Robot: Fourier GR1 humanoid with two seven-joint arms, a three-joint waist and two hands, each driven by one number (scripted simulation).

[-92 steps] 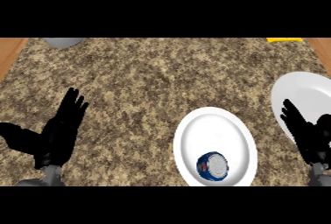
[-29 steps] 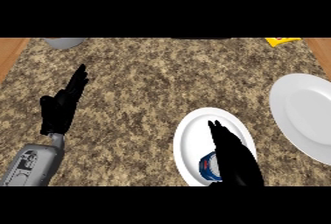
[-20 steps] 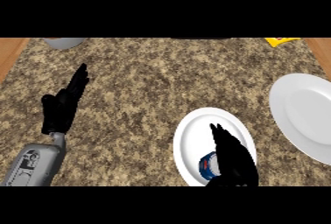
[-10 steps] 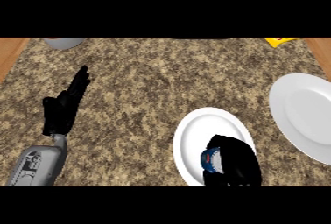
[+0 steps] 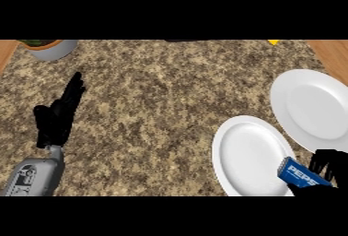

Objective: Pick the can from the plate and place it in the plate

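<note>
Emptied since the earlier frame, the near plate [image 5: 248,156] lies beside the far plate [image 5: 316,108]. The right hand [image 5: 332,165], nearer, is curled round the can [image 5: 302,174], carried tilted just below the far plate; the left hand [image 5: 60,113] is held open, well apart.

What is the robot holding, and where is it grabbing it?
The right hand holds the blue Pepsi can, fingers curled round its right-hand end; the lettered side shows. The left hand holds nothing.
</note>
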